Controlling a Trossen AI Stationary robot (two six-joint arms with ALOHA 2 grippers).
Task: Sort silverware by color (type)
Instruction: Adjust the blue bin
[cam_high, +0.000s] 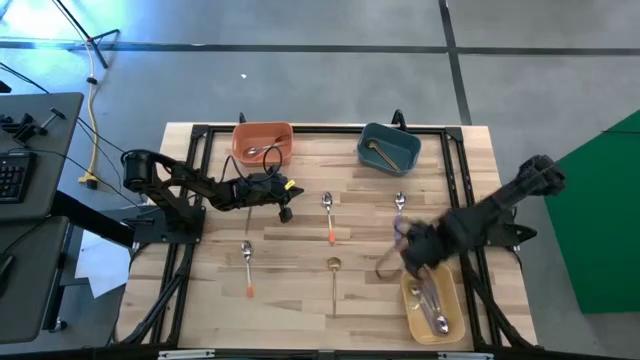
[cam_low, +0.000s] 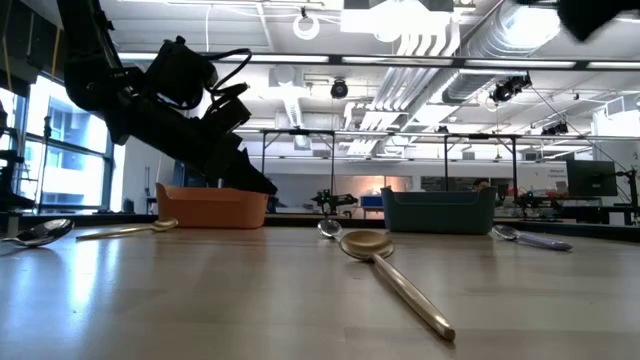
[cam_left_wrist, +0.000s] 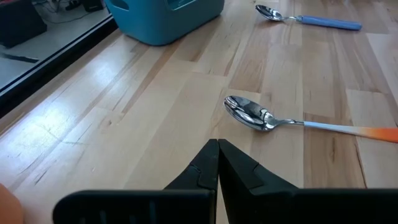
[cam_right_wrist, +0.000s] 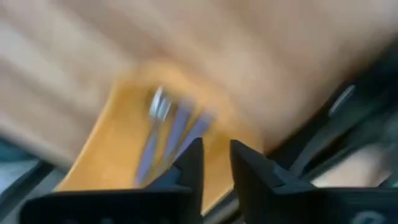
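Observation:
Loose spoons lie flat on the wooden table: an orange-handled one (cam_high: 328, 218) (cam_left_wrist: 261, 116), another orange one (cam_high: 247, 268), a gold one (cam_high: 334, 278) (cam_low: 390, 268) and a purple one (cam_high: 400, 204) (cam_left_wrist: 308, 18). My left gripper (cam_high: 285, 207) (cam_left_wrist: 217, 149) hovers shut above the table, a short way left of the middle orange spoon. My right gripper (cam_high: 410, 255) (cam_right_wrist: 216, 158) hangs over the far end of the yellow bowl (cam_high: 450, 318) (cam_right_wrist: 118, 124), fingers slightly apart with nothing between them. Purple spoons (cam_high: 432, 305) (cam_right_wrist: 168, 124) lie in that bowl.
The coral bowl (cam_high: 244, 150) (cam_low: 210, 207) at the far edge holds a spoon. The teal bowl (cam_high: 405, 160) (cam_low: 437, 210) (cam_left_wrist: 165, 15) beside it holds a gold one. A thin brownish thing (cam_high: 385, 263) lies by the left gripper. A black frame (cam_high: 200, 135) rims the table.

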